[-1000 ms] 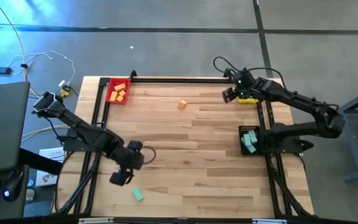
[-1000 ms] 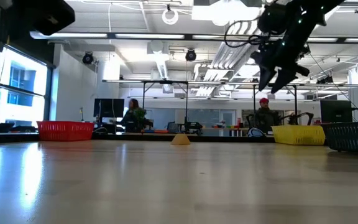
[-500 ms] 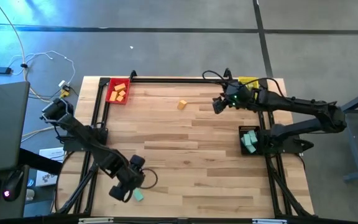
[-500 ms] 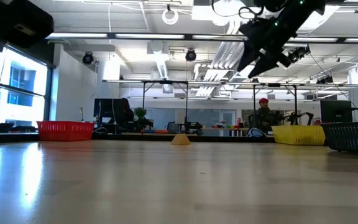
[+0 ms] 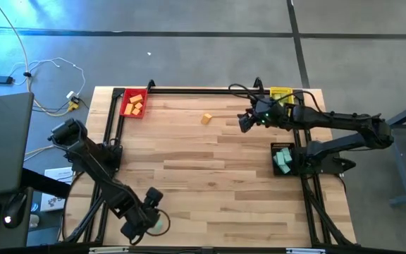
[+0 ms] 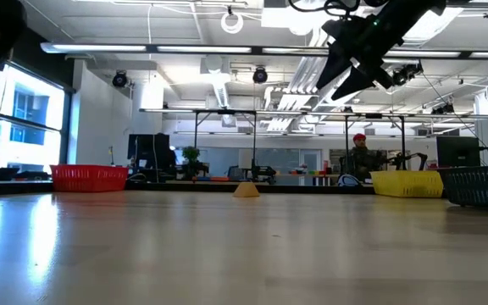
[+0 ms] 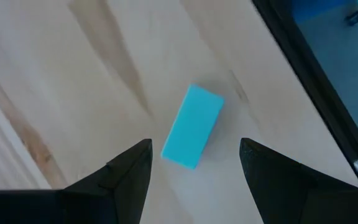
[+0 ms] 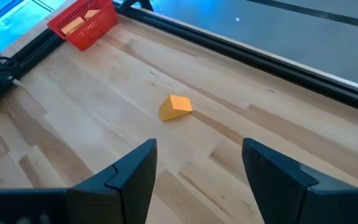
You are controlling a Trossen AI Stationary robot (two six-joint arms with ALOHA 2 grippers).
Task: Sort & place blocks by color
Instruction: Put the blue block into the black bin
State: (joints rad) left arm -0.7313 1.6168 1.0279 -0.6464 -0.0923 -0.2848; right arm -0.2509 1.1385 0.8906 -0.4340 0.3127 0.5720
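The high camera hangs well above the pale wooden plank table (image 5: 210, 169) and looks straight down, taking in every edge, both arms and the grey floor around.

The low camera sits at the table's surface, facing level across it into a bright workshop room. It shares the small orange wedge block (image 6: 246, 190), the red mesh tray (image 6: 89, 177) and the yellow mesh tray (image 6: 407, 183) with the high view.

The left wrist camera looks steeply down from close range past its open left end effector (image 7: 195, 168) at a teal rectangular block (image 7: 192, 126) by a table edge.

The right wrist camera looks obliquely past the open right end effector (image 8: 199, 167), from higher up, and shares the orange block and red tray with the high and low views.
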